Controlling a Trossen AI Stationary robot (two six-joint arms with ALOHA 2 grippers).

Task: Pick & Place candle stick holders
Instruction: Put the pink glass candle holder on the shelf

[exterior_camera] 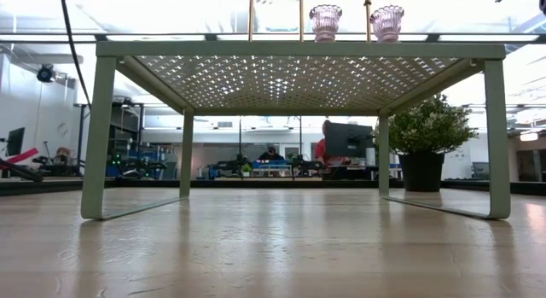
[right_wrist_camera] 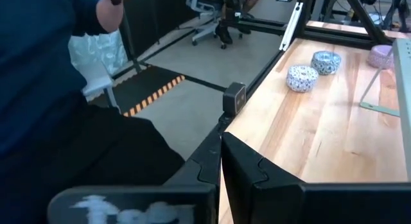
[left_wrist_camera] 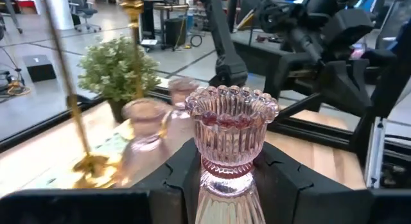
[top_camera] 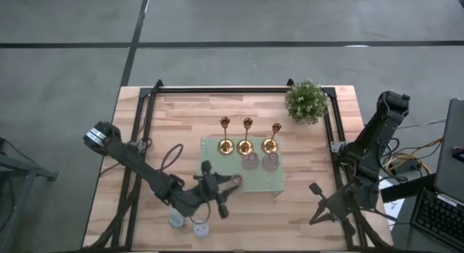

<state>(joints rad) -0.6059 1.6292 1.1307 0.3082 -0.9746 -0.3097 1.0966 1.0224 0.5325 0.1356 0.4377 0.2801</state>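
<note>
A pale green perforated stand [top_camera: 250,182] sits mid-table. On its far edge stand three slim gold holders [top_camera: 246,142]. In front of them stand two pink glass holders [top_camera: 260,162], which also show in the low view [exterior_camera: 325,20]. My left gripper [top_camera: 230,185] is at the stand's near left corner, shut on a third pink ribbed glass holder [left_wrist_camera: 231,131]. Two small round patterned holders [top_camera: 188,225] rest on the table near its near edge, left of the stand. My right gripper [right_wrist_camera: 221,179] is shut and empty, off the stand's near right side. My left gripper pinches the pink glass holder's lower body [left_wrist_camera: 226,197], below its beaded cup, between its two fingers [left_wrist_camera: 174,179]. The fingers come about level from the table's left. The holder stands upright in the hold. Whether its foot touches the stand is hidden.
A potted plant [top_camera: 307,101] stands at the far right of the table. Black frame rails [top_camera: 217,89] run along the table's sides. The right wrist view shows the patterned holders [right_wrist_camera: 302,77], a pinkish one [right_wrist_camera: 380,56] and a person in dark blue [right_wrist_camera: 45,63] beside the table.
</note>
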